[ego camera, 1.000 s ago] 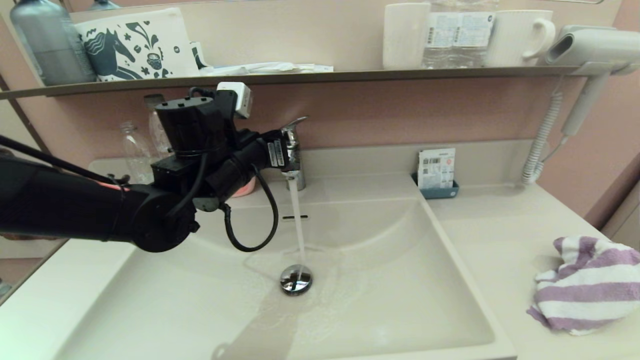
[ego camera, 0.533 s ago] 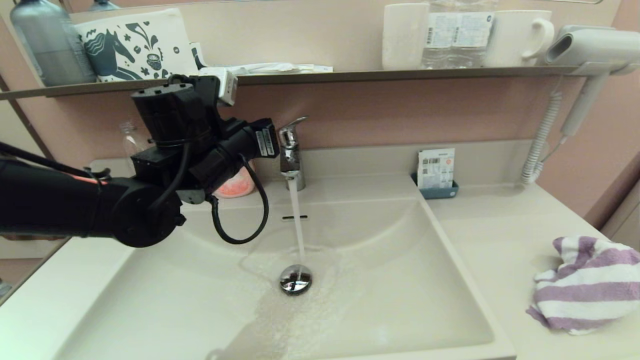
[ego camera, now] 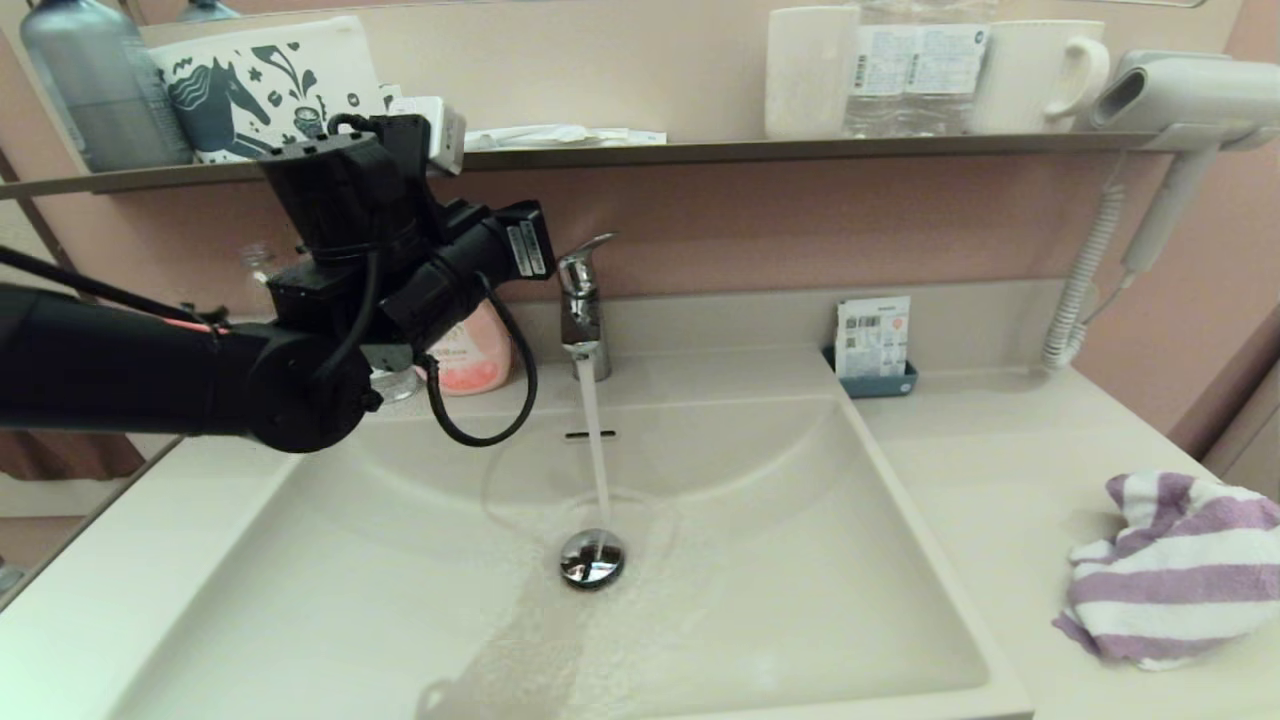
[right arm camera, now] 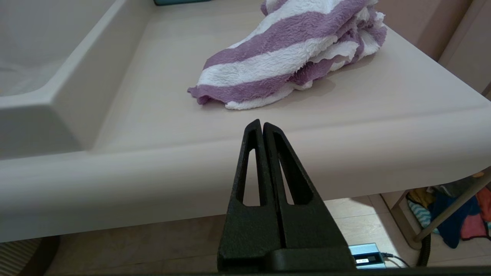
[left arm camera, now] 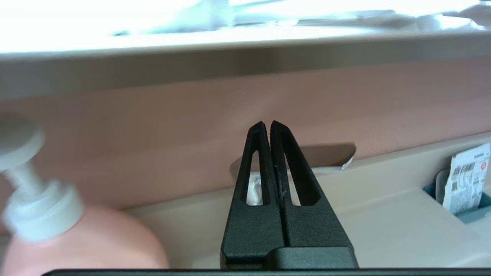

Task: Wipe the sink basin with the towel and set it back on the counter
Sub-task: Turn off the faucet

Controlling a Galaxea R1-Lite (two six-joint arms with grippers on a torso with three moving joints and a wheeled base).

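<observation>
Water runs from the chrome faucet [ego camera: 583, 310] into the cream sink basin [ego camera: 800, 600] and onto its round drain plug [ego camera: 591, 557]. My left arm [ego camera: 380, 290] hangs above the basin's back left corner. Its left gripper [left arm camera: 267, 123] is shut and empty, pointing at the faucet lever [left arm camera: 330, 153] from a short way off. The purple-and-white striped towel [ego camera: 1175, 570] lies bunched on the counter [ego camera: 1000, 480] at the right. My right gripper [right arm camera: 262, 122] is shut and empty, low in front of the counter's front edge [right arm camera: 153, 161], short of the towel [right arm camera: 291, 57].
A pink soap bottle [ego camera: 470, 355] stands left of the faucet, close under my left wrist. The dark wall shelf [ego camera: 700, 150] above carries mugs and bottles. A small teal tray with a packet [ego camera: 873, 345] sits at the counter's back. A hair dryer [ego camera: 1180, 95] hangs at the right.
My left arm has drawn back from the faucet, up and to the left, uncovering the soap bottle. The water keeps running. The towel has not moved.
</observation>
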